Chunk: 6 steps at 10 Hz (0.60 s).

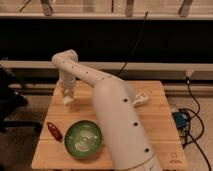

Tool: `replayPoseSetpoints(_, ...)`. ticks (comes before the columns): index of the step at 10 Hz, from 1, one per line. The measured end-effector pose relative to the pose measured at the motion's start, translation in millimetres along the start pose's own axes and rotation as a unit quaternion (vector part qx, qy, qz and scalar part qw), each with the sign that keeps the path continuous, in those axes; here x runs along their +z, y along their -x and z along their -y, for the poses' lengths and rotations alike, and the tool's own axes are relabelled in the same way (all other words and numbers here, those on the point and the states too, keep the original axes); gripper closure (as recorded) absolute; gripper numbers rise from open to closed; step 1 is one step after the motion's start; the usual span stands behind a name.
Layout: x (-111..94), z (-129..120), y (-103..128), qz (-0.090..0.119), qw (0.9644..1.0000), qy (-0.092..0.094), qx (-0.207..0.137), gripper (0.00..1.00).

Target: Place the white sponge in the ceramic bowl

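Observation:
The ceramic bowl (83,139), green with pale swirl lines inside, sits near the front left of the wooden table (155,115). My gripper (67,96) hangs downward over the table's far left part, behind the bowl and well apart from it. A small off-white block, seemingly the white sponge (67,101), shows right at the gripper's lower end. I cannot tell whether it is held or lies on the table. My big white arm (120,125) crosses the middle of the view and hides part of the table.
A red elongated object (54,131) lies left of the bowl near the table's left edge. A white handle-like tool (140,99) lies right of the arm. A blue box (180,120) and cables are on the floor at right. A dark chair (10,100) stands at left.

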Motion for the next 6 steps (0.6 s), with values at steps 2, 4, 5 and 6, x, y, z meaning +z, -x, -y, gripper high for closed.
replayPoseSetpoints(2, -8.6, -8.3, 13.4, 0.002, 1.0000, 0.001, -0.002, 1.00)
replayPoseSetpoints(4, -15.5, -20.3, 25.7, 0.002, 1.0000, 0.001, -0.001, 1.00)
replayPoseSetpoints(5, -18.1, -25.7, 30.7, 0.002, 1.0000, 0.001, -0.001, 1.00)
replayPoseSetpoints(6, -21.9, -32.3, 37.4, 0.001, 1.0000, 0.000, -0.001, 1.00)
